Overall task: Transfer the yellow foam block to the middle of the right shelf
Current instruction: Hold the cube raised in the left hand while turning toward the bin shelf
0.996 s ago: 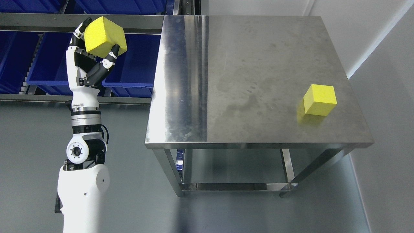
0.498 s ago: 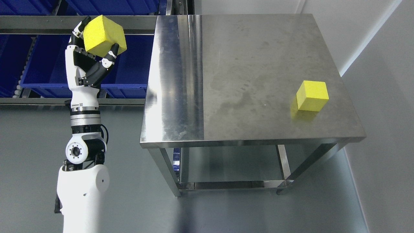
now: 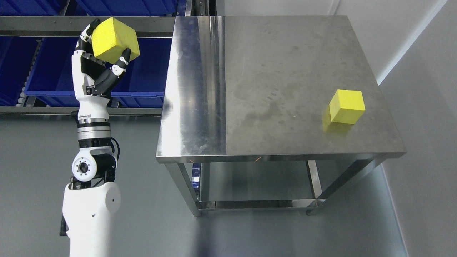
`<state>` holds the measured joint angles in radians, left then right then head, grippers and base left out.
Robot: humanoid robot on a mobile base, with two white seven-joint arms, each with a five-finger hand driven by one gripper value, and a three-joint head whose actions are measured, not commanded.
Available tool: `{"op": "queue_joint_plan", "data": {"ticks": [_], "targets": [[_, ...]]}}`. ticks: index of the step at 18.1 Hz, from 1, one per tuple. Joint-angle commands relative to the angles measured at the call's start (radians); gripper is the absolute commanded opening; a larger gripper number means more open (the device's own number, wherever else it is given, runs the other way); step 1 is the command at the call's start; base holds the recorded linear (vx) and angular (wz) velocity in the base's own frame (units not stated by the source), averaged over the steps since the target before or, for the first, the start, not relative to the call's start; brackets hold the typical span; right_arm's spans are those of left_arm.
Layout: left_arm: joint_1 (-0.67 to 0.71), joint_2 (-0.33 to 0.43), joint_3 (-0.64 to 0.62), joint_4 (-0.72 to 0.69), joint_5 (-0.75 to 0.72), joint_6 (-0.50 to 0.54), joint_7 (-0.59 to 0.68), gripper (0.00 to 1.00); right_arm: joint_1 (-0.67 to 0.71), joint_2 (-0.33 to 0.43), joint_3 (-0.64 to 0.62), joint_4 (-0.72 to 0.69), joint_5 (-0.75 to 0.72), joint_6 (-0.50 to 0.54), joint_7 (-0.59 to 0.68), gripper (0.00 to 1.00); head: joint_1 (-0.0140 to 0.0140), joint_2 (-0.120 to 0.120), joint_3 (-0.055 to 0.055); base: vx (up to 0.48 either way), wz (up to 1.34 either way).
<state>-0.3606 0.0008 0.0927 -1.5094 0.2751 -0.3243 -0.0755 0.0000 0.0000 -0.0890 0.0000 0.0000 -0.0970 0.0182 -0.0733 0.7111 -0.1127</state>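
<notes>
The yellow foam block (image 3: 115, 38) is a bright, matte cube with a slightly grainy face, tilted so that one corner points up and to the left. It is held high at the upper left, in front of the metal shelf rail (image 3: 43, 24), clear of the tabletop (image 3: 271, 71). The left robot hand (image 3: 98, 69) is curled around it from below, one dark-tipped finger (image 3: 88, 33) against its left side and another pressed under its lower right edge. The white forearm rises from the bottom edge, left of the middle. A second yellow foam block (image 3: 347, 106) stands alone near the right edge of the steel tabletop, well apart from the held one, with a faint yellow reflection beside it. Behind the hand, blue bins (image 3: 142, 71) sit on the shelf; their insides look dark, and whether they hold anything cannot be told. The upper bins are cut off by the top of the frame.
</notes>
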Motion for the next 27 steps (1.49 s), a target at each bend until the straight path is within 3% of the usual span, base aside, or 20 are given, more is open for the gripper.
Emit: {"op": "queue_joint_plan", "data": {"ticks": [1, 27], "targets": [[-0.001, 0.017, -0.001, -0.003, 0.001, 0.002, 0.000, 0.40, -0.002, -0.017, 0.000, -0.017, 0.000, 0.000, 0.000, 1.00, 0.0000, 0.000, 0.000, 0.002, 0.02], [-0.017, 0.017, 0.007, 0.001, 0.004, 0.010, 0.000, 0.40, -0.002, -0.017, 0.000, -0.017, 0.000, 0.000, 0.000, 1.00, 0.0000, 0.000, 0.000, 0.014, 0.17]]}}
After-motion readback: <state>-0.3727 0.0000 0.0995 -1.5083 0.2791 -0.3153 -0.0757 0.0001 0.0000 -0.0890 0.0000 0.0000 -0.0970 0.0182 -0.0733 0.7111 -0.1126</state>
